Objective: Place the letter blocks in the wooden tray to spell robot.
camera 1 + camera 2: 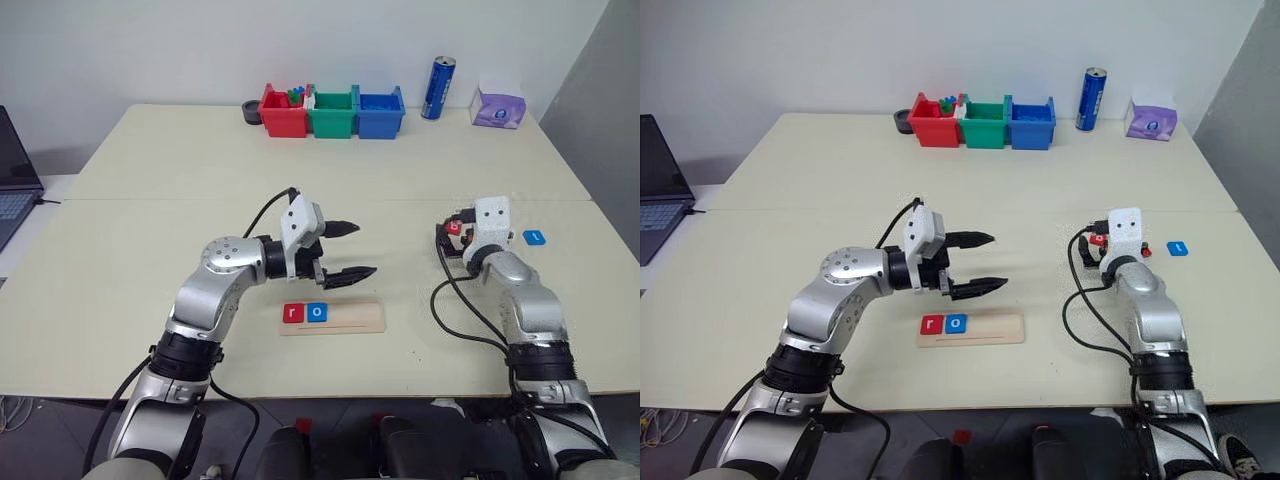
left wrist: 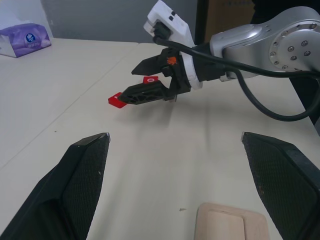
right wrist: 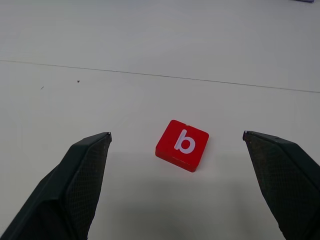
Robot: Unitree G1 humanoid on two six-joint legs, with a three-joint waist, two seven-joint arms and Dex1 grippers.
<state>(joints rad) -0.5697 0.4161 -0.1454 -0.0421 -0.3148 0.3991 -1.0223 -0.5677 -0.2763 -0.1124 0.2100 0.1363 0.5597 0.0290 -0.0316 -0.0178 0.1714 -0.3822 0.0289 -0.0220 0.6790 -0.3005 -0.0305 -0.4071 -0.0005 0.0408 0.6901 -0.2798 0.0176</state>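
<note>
Red "b" block (image 3: 182, 145) lies flat on the counter (image 1: 150, 230), framed by the wide-open right end effector (image 3: 177, 165) for pickup; left end effector (image 1: 345, 251) waits open and empty.

Cream table (image 1: 150, 230), wooden tray (image 1: 350, 318), blue tile (image 1: 535, 237), 3 bins (image 1: 333, 112)

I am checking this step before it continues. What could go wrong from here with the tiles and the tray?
1. The red b tile lies turned at an angle between the open right gripper fingers, so a closing grip may catch its corners and twist or flip it.
2. Another red tile lies close by; the gripper might bump it.
3. The open left gripper hovers near the wooden tray and could get in the way.
</note>
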